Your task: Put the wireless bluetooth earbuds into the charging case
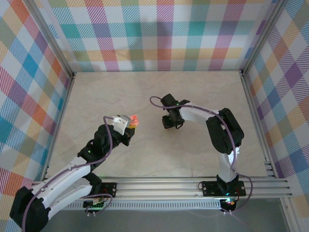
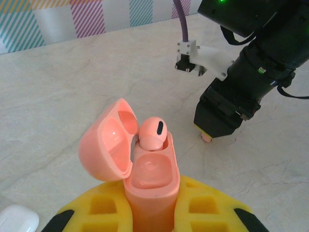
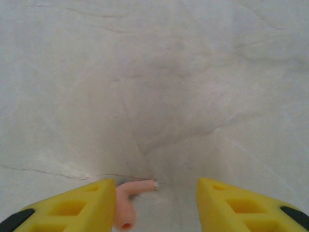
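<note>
Top view: left gripper (image 1: 126, 123) clamped on the open pink case (image 1: 133, 120), presenting it as a steady target. The right gripper (image 1: 172, 123) points down at the table (image 1: 120, 92).

Left wrist: lid (image 2: 106, 140) tipped back, seated earbud (image 2: 153, 133) in one slot, the neighbouring slot (image 2: 150, 171) empty.

Right wrist: fingers (image 3: 241, 203) apart, straddling the loose earbud (image 3: 128, 208) lying flat just beside one finger. Likely lined up for pickup.

The pinkish-orange case (image 2: 150, 193) stands upright, its lid (image 2: 104, 147) swung open to the left. One matching earbud (image 2: 153, 133) sits in its far socket. A second earbud (image 3: 128, 203) lies flat on the tabletop (image 3: 154, 72), apart from the case.
</note>
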Robot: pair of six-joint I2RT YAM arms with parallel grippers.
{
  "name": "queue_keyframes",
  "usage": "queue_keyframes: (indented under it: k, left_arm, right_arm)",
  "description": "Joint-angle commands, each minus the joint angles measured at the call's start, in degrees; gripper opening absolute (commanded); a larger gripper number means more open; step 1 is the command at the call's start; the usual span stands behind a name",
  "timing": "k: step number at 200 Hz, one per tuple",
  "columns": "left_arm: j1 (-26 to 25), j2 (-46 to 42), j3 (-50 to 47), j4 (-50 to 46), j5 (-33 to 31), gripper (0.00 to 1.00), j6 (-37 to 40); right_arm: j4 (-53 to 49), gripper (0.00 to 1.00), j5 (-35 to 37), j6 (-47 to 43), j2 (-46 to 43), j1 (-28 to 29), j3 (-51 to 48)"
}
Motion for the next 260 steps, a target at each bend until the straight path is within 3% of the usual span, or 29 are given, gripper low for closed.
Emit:
queue_keyframes:
  k: [1,25,53,89,164,260]
  left_arm:
    - [0.49,0.35,2.49,0.19,-0.36,0.00,0.16]
    - [0.49,0.80,2.74,0.12,-0.01,0.00,0.25]
    - [0.49,0.93,2.49,0.43,0.08,0.00,0.33]
    - [0.49,2.34,2.44,1.99,1.33,0.00,-0.25]
    - [0.49,2.81,2.62,2.37,3.59,0.00,-1.16]
    - [0.49,1.32,1.79,2.30,4.86,0.00,-2.18]
  right_arm:
    - [-0.36,0.48,-0.82,2.69,-3.51,-2.87,-1.37]
    - [0.49,0.48,-3.97,6.58,-5.24,-7.03,-4.98]
    - [3.91,0.46,-8.84,3.56,-7.19,-7.82,-7.78]
    - [7.29,0.39,-15.12,-1.57,-4.12,-7.82,-3.36]
    - [3.17,0.22,-24.31,-3.96,6.50,-7.83,5.23]
    - [7.73,0.17,-30.31,6.96,-2.37,-7.83,-12.67]
